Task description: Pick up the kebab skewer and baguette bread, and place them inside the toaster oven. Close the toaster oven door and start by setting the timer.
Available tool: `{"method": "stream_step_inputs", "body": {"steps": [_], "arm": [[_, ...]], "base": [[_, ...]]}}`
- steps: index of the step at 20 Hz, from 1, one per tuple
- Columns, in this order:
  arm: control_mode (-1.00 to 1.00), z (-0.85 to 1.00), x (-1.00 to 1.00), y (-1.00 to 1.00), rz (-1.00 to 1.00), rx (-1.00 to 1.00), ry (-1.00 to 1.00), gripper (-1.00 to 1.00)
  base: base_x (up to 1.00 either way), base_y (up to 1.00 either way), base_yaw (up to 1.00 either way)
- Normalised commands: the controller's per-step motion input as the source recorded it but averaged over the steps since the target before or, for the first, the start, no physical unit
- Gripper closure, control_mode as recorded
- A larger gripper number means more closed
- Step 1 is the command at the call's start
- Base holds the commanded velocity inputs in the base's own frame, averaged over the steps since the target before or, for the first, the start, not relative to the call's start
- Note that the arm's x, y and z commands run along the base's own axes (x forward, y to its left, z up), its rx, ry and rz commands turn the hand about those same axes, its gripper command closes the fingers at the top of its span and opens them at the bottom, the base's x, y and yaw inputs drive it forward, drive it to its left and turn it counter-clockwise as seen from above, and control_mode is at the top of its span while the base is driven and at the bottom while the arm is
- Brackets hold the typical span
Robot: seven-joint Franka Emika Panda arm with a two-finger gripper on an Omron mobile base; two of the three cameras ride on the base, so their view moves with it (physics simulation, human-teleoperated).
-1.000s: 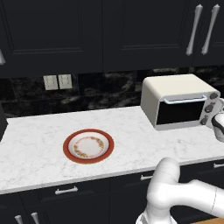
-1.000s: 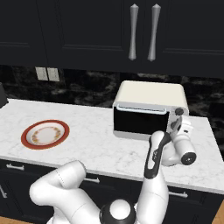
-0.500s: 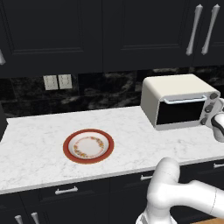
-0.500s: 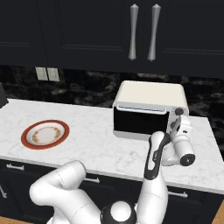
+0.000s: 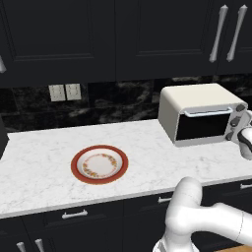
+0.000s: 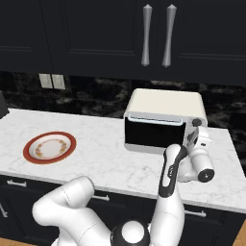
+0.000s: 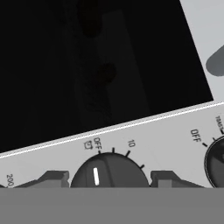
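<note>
Dark gripper (image 7: 106,180) astride timer knob (image 7: 109,171); untouching

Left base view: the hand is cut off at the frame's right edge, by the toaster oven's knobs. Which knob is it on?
Observer: In the hand view the gripper straddles a dark knob whose scale reads OFF, then 10.
Operator: Pointer position?
Observer: Its white pointer aims at the OFF mark.
Operator: Gripping it?
Observer: The fingertips sit close beside the dark knob, one on each side. I cannot tell whether they touch it.
</note>
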Motion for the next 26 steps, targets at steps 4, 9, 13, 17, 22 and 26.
{"method": "stream_step_inputs", "body": {"steps": [4, 9, 13, 17, 22, 26], "arm": [[-1.00, 0.00, -0.05, 0.00, -0.03, 0.00, -0.03, 1.00], [-1.00, 0.00, -0.05, 0.00, -0.08, 0.00, -0.08, 1.00], [-1.00, 0.00, -0.03, 0.00, -0.10, -0.01, -0.05, 1.00], [-1.00, 0.00, -0.07, -0.01, -0.08, 0.00, 0.00, 1.00], [-1.00, 0.03, -0.08, -0.05, -0.08, 0.00, 0.00, 1.00], [-1.00, 0.03, -0.17, -0.04, -0.07, 0.00, 0.00, 1.00]], "base": [[0.00, 0.00, 0.00], [0.00, 0.00, 0.00], [0.00, 0.00, 0.00], [0.00, 0.00, 0.00], [0.00, 0.00, 0.00], [0.00, 0.00, 0.00]]}}
